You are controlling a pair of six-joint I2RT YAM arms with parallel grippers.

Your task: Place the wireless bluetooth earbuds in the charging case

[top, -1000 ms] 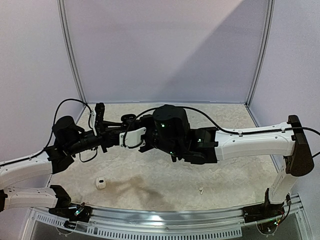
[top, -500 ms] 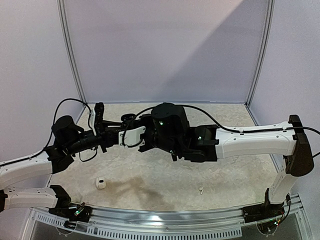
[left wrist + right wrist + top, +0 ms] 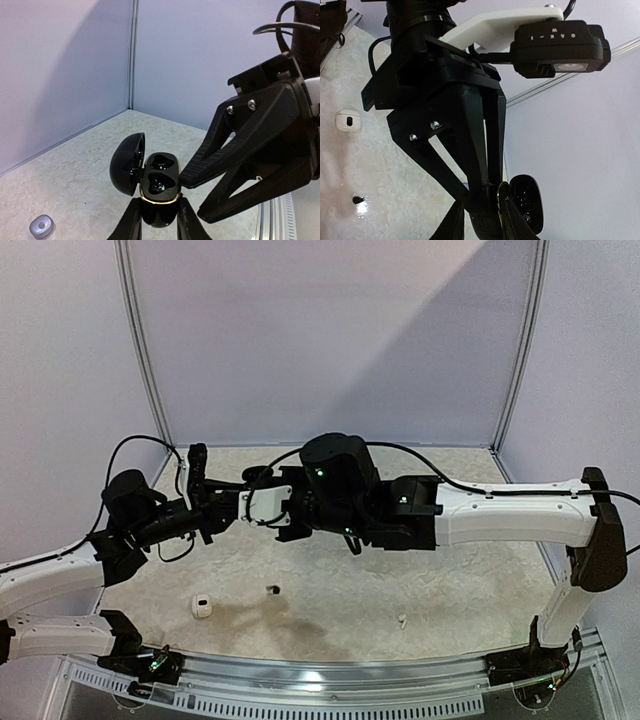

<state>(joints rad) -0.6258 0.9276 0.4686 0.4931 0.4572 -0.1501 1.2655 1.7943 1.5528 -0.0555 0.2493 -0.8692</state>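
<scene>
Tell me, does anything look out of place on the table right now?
A tiny black earbud lies loose on the table, while the open charging case, held aloft by the left gripper, looks empty.

One open black charging case (image 3: 159, 184), one white case (image 3: 201, 606), and, right of the white case, one dark earbud (image 3: 271, 590) and one white earbud (image 3: 401, 620).
</scene>
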